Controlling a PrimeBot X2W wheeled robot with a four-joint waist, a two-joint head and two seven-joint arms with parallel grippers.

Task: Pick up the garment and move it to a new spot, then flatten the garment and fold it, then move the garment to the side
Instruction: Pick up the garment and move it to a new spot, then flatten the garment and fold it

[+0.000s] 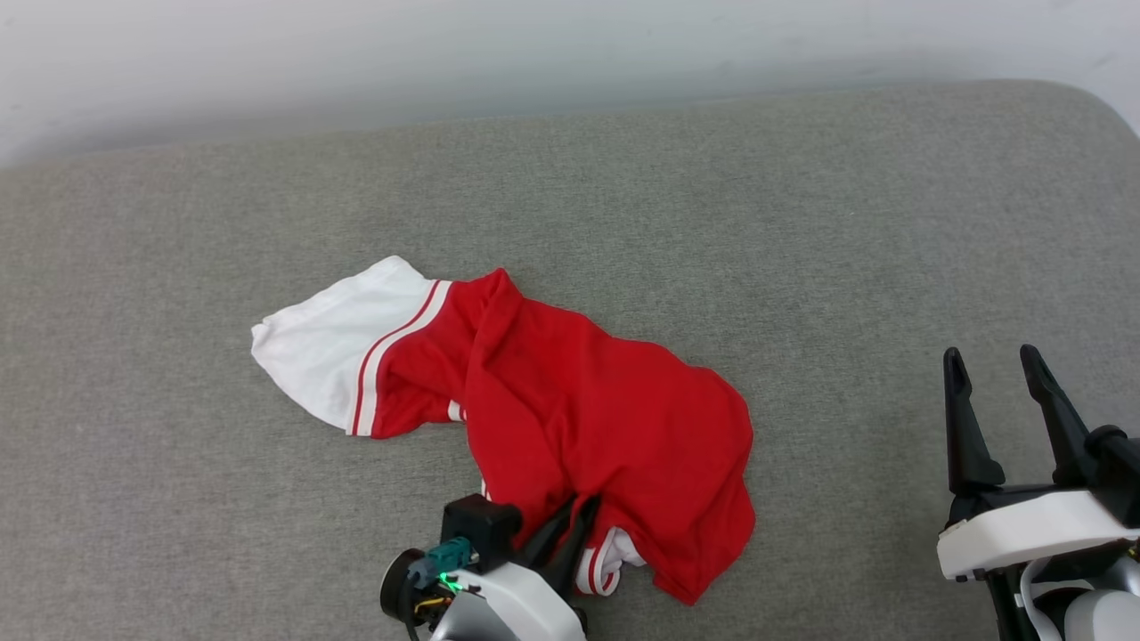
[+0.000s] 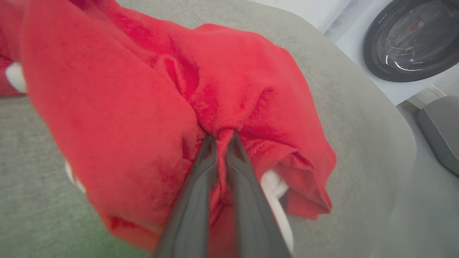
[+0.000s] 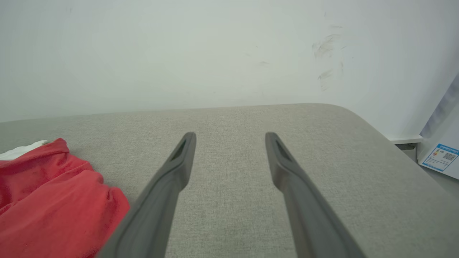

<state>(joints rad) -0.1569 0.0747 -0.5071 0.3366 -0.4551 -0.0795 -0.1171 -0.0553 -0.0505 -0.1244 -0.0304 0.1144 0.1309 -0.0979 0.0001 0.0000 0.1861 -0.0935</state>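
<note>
Left dark two-fingered pincer (image 2: 222, 136) clenching a thin fold of bright red, white-sleeved jersey garment (image 1: 579, 401) lying bunched ahead | right pincer (image 1: 990, 353) hanging released, well apart | risk: fold slipping out during lift

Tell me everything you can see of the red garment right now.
The garment is a bright red, soft knit-looking shirt with a white sleeve and red-and-white striped trim. It lies crumpled, not flat, on the grey fabric surface. The left claw, shut, pinches a fold of red cloth at its near edge.
</note>
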